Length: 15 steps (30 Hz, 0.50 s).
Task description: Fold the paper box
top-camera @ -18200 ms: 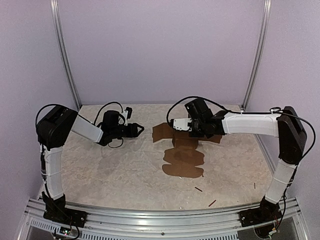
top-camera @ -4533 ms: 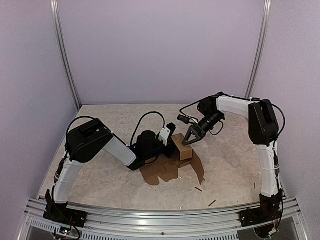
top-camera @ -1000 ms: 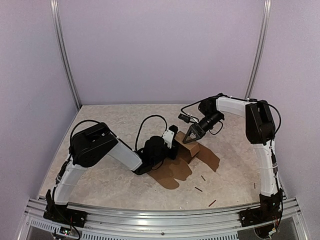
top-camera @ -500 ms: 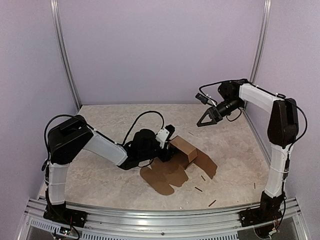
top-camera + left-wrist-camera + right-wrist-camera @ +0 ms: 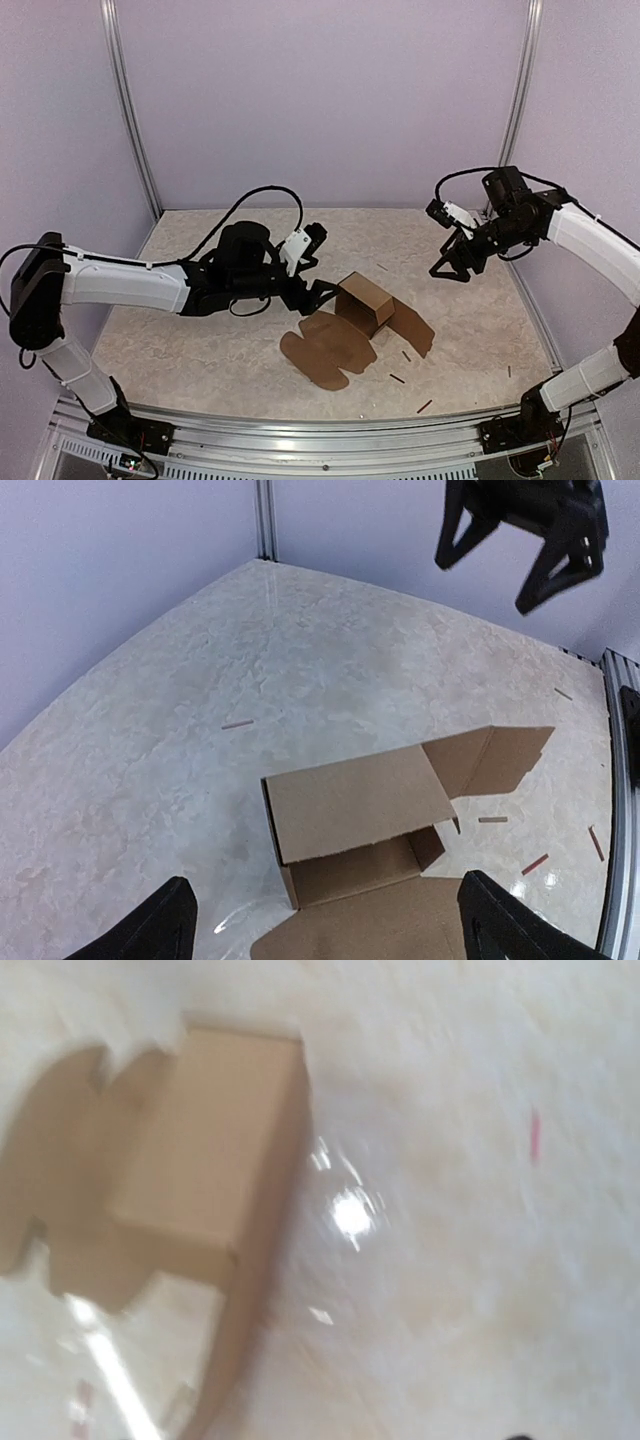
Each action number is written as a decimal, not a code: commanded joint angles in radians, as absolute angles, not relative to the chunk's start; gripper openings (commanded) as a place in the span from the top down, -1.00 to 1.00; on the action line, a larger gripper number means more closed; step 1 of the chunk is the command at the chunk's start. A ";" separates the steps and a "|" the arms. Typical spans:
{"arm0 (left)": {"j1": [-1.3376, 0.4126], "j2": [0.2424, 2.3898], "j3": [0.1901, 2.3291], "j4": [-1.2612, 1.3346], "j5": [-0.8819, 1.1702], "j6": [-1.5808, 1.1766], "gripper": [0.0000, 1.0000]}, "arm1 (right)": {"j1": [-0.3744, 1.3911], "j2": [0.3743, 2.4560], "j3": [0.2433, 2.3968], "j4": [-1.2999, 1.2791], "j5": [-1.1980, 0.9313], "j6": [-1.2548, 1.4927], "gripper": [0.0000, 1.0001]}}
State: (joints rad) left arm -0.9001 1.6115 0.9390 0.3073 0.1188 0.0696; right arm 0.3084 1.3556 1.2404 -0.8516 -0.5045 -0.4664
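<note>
As the left hand (image 5: 318,294) gapes, the paper box (image 5: 362,299) lies half-folded.

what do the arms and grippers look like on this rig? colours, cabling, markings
The left arm and right arm have white link shells and black joint housings. The left gripper and right gripper are all black, two tapered fingers each. A thin black cable loops loose above the left wrist; the right has one too. A small white block sits by the left wrist. No markings or sleeves visible.
</note>
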 commanded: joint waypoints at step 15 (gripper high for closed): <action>-0.732 1.966 1.446 -0.096 0.471 -0.117 -0.67 | 0.356 1.300 0.796 -0.647 -0.277 -0.630 -0.45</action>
State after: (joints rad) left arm -0.7265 1.8877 1.3533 -0.0250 0.3748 -0.0822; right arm 0.3218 1.3212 0.8272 -0.6926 -0.2897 -0.5919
